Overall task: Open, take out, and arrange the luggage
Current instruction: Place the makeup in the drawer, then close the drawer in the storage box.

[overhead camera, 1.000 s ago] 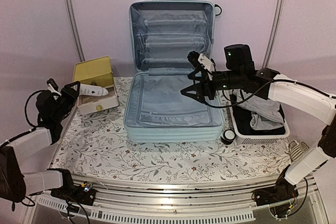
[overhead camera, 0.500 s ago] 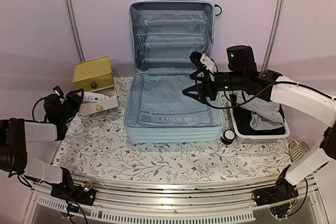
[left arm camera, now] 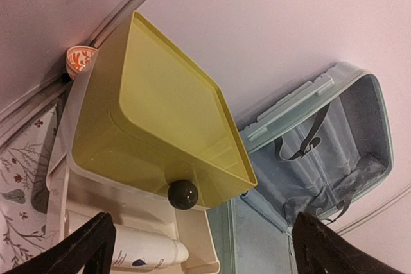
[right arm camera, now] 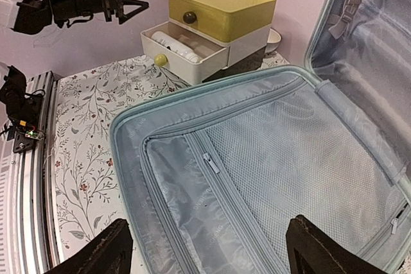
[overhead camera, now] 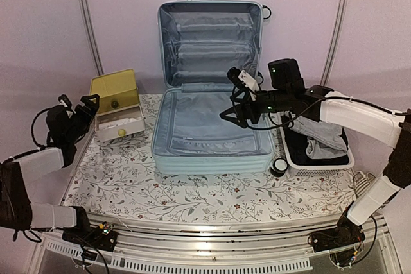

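The luggage [overhead camera: 212,162] lies open mid-table, pale mint-blue, with its lid upright against the back wall and its grey lining [right arm camera: 257,158] bare. My left gripper [overhead camera: 88,108] hangs open just left of the yellow-topped drawer box [overhead camera: 114,89], holding nothing. In the left wrist view, its fingers [left arm camera: 90,245] frame the box's pulled-out white drawer [left arm camera: 186,235], where a white tube [left arm camera: 144,251] lies. My right gripper [overhead camera: 234,119] hovers open above the right side of the luggage's lower half. In the right wrist view the zipped mesh pocket [right arm camera: 289,152] shows between its fingertips [right arm camera: 103,255].
A white basket [overhead camera: 319,158] with grey cloth [overhead camera: 321,136] stands right of the luggage. A small round black-and-white object [overhead camera: 279,167] sits at its front corner. A small bowl [right arm camera: 273,36] stands behind the drawer box. Floral cloth [overhead camera: 192,197] covers the table.
My left gripper has opened and let go of the white tube, which now lies in the drawer; the gripper drew back left. My right gripper shifted slightly left over the luggage.
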Motion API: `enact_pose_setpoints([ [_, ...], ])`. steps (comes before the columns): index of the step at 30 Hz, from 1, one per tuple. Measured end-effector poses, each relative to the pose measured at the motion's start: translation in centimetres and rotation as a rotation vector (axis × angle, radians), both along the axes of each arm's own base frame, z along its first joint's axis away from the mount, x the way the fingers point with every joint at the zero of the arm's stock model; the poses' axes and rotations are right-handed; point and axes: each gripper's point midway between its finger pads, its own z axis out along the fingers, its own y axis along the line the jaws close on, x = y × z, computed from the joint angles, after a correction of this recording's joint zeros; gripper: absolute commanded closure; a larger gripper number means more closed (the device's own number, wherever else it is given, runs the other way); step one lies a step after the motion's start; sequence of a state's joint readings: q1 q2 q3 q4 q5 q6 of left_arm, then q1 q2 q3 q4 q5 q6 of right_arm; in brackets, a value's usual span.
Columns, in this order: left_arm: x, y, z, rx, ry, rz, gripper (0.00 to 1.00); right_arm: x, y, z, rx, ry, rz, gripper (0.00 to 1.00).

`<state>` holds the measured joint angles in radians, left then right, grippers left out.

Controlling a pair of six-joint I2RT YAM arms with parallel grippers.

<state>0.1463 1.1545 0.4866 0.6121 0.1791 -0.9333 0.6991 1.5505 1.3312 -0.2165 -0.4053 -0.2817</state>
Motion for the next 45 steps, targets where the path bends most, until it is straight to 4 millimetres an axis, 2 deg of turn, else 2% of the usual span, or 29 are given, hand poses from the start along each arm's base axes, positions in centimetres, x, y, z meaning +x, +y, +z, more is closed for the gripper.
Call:
enact_pose_setpoints([
  [3, -0.8, 0.4, 1.5, 0.052, 0.001, 0.027, 0.03, 0.8, 0.1, -1.2, -0.015, 0.046, -0.018, 0.15],
  [5, -1.3, 0.5, 2.6, 0.091, 0.006, 0.034, 0.09, 0.9, -0.1, -2.0, -0.03, 0.076, -0.028, 0.15],
  [8, -2.0, 0.1, 4.2, 0.152, 0.006, 0.012, 0.35, 0.7, -0.4, -2.5, -0.046, 0.097, -0.035, 0.15],
  [10, -2.4, -0.6, 4.5, 0.162, 0.009, -0.025, 0.54, 0.8, -0.5, -2.7, -0.051, 0.102, -0.039, 0.15],
  [12, -2.8, -1.8, 3.8, 0.171, 0.026, -0.09, 0.71, 0.8, -0.7, -3.2, -0.061, 0.111, -0.047, 0.15],
  [14, -3.1, -2.9, 2.1, 0.159, 0.06, -0.14, 0.89, 0.9, -1.0, -3.8, -0.074, 0.119, -0.071, 0.15],
  [16, -3.5, -4.3, -0.7, 0.15, 0.115, -0.203, 1.0, 1.0, -1.6, -4.3, -0.083, 0.128, -0.099, 0.14],
  [21, -3.3, -6.1, -6.0, 0.1, 0.239, -0.29, 1.0, 0.6, -3.3, -4.6, -0.078, 0.126, -0.168, 0.13],
  [28, -0.8, -6.5, -11.0, 0.071, 0.348, -0.317, 1.0, 0.3, -5.9, -4.0, -0.034, 0.106, -0.274, 0.12],
  [32, 1.2, -6.1, -11.1, 0.078, 0.34, -0.3, 1.0, 0.3, -7.0, -3.1, -0.002, 0.089, -0.316, 0.11],
  [37, 4.8, -4.8, -10.1, 0.103, 0.29, -0.241, 1.0, 0.1, -7.6, -2.4, 0.029, 0.077, -0.343, 0.08],
  [43, 8.7, -3.2, -10.0, 0.075, 0.223, -0.2, 1.0, 0.2, -7.7, -3.5, 0.022, 0.138, -0.367, 0.06],
  [45, 9.3, -2.9, -10.3, 0.061, 0.207, -0.196, 1.0, 0.7, -7.3, -4.0, 0.0, 0.169, -0.369, 0.06],
])
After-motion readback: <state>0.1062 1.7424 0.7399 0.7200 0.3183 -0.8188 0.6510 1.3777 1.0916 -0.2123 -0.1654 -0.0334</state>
